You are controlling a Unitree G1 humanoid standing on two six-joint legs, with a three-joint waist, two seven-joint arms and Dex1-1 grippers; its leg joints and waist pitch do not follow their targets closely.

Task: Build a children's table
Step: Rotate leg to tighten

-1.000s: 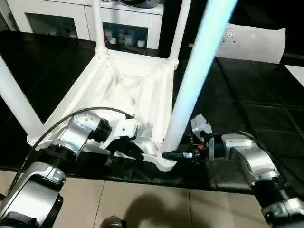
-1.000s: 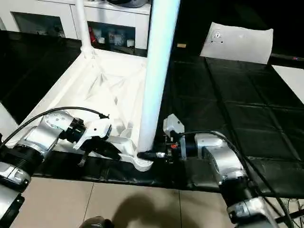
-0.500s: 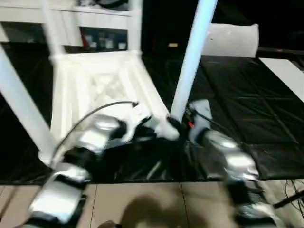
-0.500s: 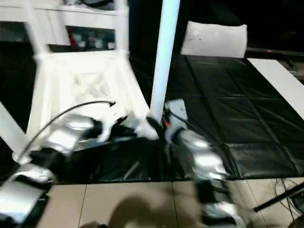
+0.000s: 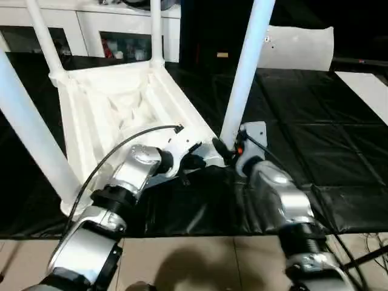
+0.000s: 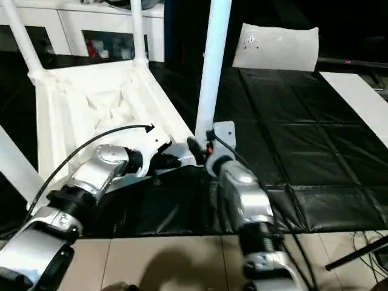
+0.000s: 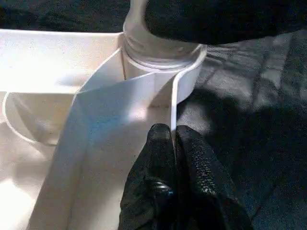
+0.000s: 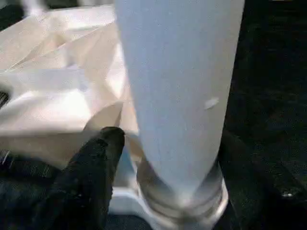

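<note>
The children's table lies upside down on the black mat, its white ribbed tabletop (image 5: 115, 103) facing up. Several white legs stand in its corner sockets. The nearest leg (image 5: 245, 73) rises from the near right socket (image 7: 163, 52). My left gripper (image 7: 172, 139) is shut on the thin rim wall of the tabletop just beside that socket. My right gripper (image 5: 225, 148) reaches around the base of this leg (image 8: 177, 96). Its jaws stand open on either side, and one finger (image 8: 98, 163) shows a gap to the leg.
A white pillow-like block (image 5: 300, 45) lies at the back right of the mat. A flat white strip (image 5: 364, 85) lies at the far right. White cabinets (image 5: 91, 24) stand behind the table. The mat's near edge meets tiled floor (image 5: 200, 260).
The table has shifted and turned on the mat. My right gripper's jaws have widened around the leg's base. My left gripper keeps its pinch on the rim.
</note>
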